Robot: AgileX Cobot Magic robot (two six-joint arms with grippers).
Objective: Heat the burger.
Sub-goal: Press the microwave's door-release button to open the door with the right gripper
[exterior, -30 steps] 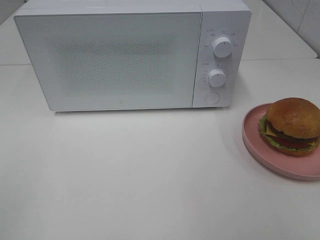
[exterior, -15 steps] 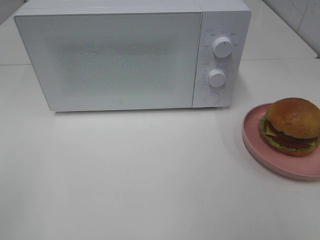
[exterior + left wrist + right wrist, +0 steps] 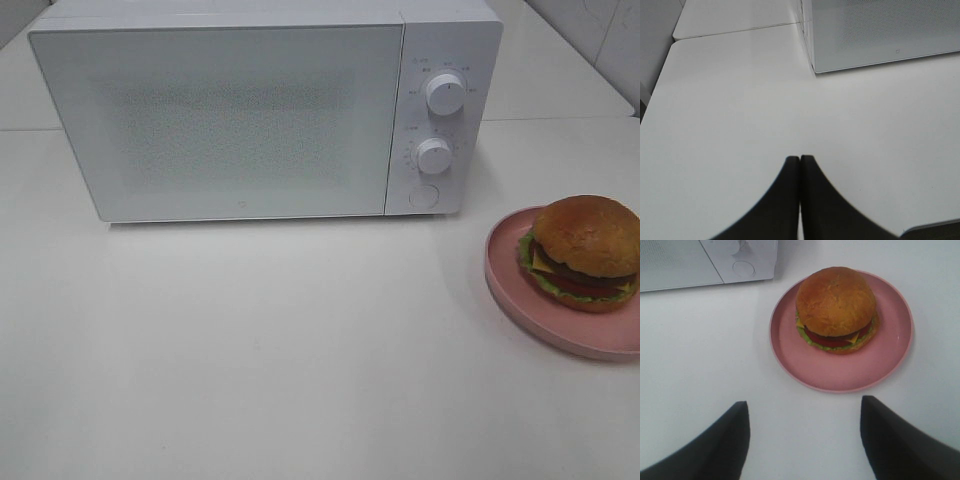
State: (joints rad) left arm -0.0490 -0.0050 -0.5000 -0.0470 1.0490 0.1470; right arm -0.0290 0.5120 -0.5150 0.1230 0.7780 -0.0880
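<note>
The burger (image 3: 585, 250) with its golden-brown bun, lettuce, cheese and tomato sits on a pink plate (image 3: 520, 300) at the table's right edge. In the right wrist view the burger (image 3: 836, 307) lies on the pink plate (image 3: 805, 365) just beyond my right gripper (image 3: 805, 412), whose two dark fingers stand wide open and empty above the table. The white microwave (image 3: 240, 110) stands at the back, its door closed. In the left wrist view my left gripper (image 3: 800, 159) is shut with nothing in it, over bare table near the microwave's (image 3: 880, 30) left front corner. Neither gripper shows in the exterior high view.
Two white knobs (image 3: 443, 92) and a round button (image 3: 424, 196) sit on the microwave's right panel. The white table (image 3: 280, 350) stretches in front of the microwave. A seam to a second tabletop (image 3: 740, 30) runs behind the left side.
</note>
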